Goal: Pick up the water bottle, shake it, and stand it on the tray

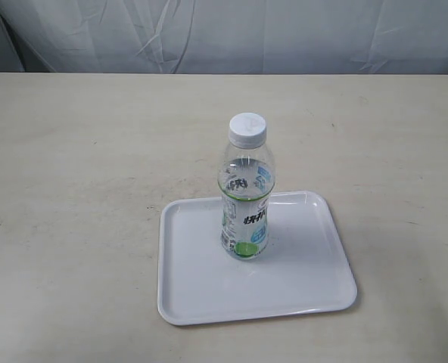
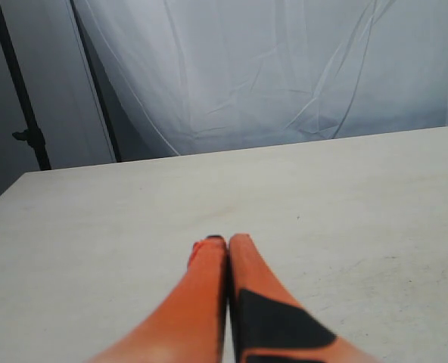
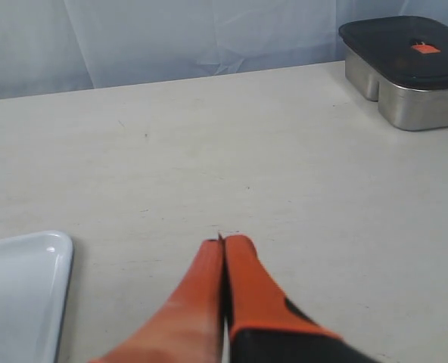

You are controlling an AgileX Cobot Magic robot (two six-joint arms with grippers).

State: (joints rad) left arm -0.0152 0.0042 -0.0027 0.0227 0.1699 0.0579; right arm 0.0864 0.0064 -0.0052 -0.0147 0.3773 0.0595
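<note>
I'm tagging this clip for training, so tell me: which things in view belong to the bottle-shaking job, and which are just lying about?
Belongs to the job:
water bottle, upright on the white tray
left gripper and right gripper, both shut, empty

Just lying about:
steel container with dark lid
table
pale backdrop cloth

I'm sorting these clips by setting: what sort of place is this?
Probably a lab or studio test bench, not a home: a plain table, a white cloth backdrop behind it, and a dark stand beside the cloth.
</note>
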